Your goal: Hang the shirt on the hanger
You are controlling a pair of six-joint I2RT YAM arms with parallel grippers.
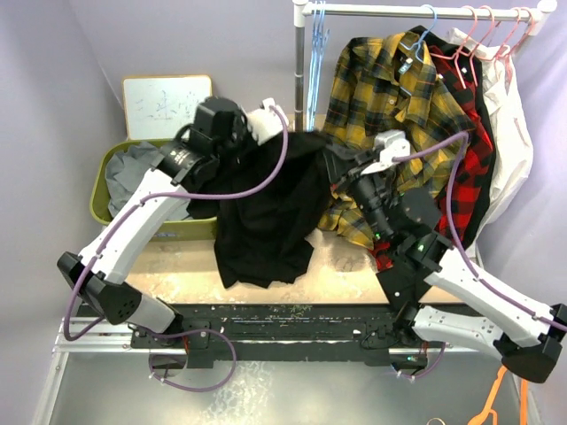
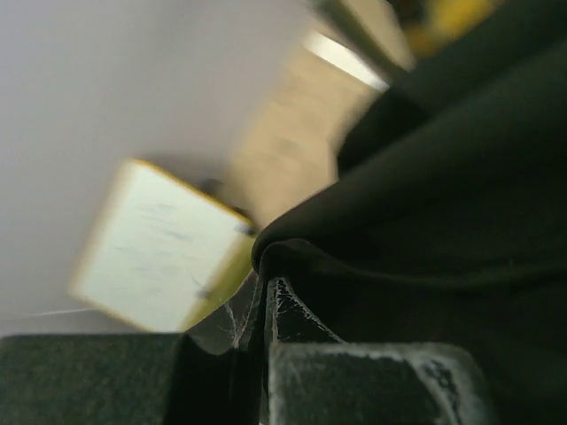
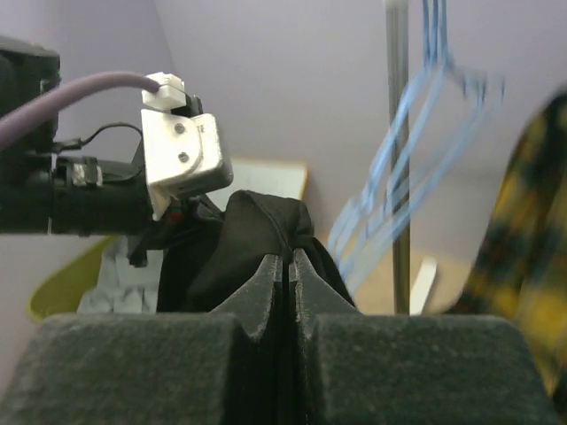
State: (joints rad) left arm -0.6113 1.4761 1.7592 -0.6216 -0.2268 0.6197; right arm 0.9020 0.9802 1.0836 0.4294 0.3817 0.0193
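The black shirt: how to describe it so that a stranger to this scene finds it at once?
Find the clothes rail at the back right; below its left end, a dark cloth hangs over the table. That is the black shirt, pinched by the left gripper and the right gripper. Unlike the yellow plaid shirt beside it, it is plain and on no hanger.

2 arms raised, angled inward; L gripper (image 2: 268, 297), R gripper (image 3: 288, 266) pinched tight.
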